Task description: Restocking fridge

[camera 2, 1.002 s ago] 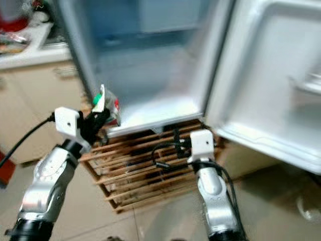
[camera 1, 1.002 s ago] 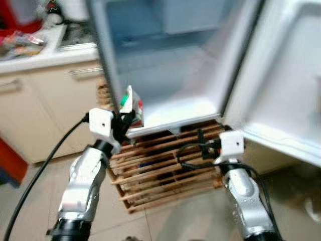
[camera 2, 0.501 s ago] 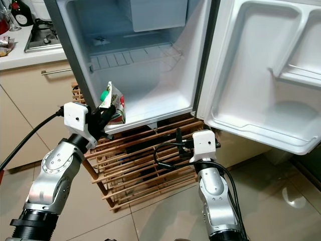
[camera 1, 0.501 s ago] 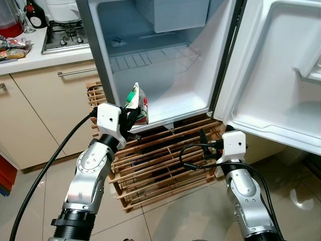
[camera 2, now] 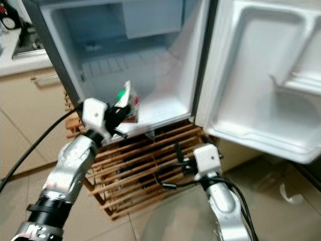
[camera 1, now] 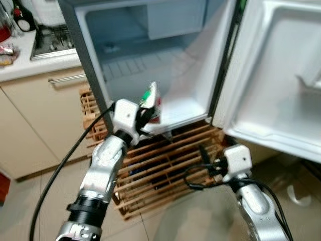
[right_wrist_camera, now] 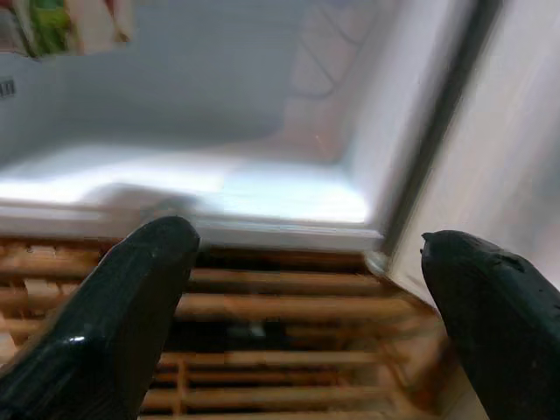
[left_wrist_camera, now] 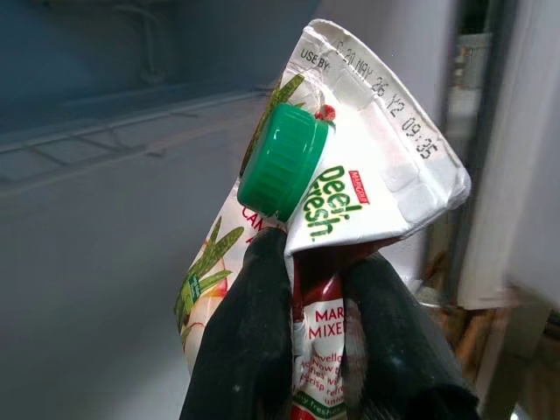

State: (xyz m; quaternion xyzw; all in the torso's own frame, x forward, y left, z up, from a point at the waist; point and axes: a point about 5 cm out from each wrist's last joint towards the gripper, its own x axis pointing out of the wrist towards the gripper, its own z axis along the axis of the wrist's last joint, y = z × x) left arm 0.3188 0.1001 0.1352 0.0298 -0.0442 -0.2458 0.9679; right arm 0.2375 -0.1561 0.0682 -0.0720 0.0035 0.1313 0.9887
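Small fridge [camera 1: 150, 65] stands with its door [camera 1: 281, 80] swung wide to the right; it sits on a slatted wooden rack [camera 1: 165, 165], against a beige cabinet [camera 1: 35, 115] on the left. The left gripper [left_wrist_camera: 302, 262] is clamped on a juice carton [left_wrist_camera: 341, 201], both black fingers [left_wrist_camera: 241, 341] pinching it just below the cap (green screw cap, red and white print, a use-by stamp along the folded top edge). In the head views the carton [camera 1: 151, 102] is held upright at the near edge of the fridge's bottom floor, left of centre, just at the opening; whether its base touches the floor cannot be told. A wire shelf [camera 1: 135, 65] runs across the far interior, with a pale box compartment [camera 1: 175, 17] above it. The right gripper [right_wrist_camera: 324, 289] hangs lower, near the rack and below the door hinge side, fingers spread wide apart and holding nothing. A hob [camera 1: 50, 40] lies on the counter at far left. Head views slightly blurred.
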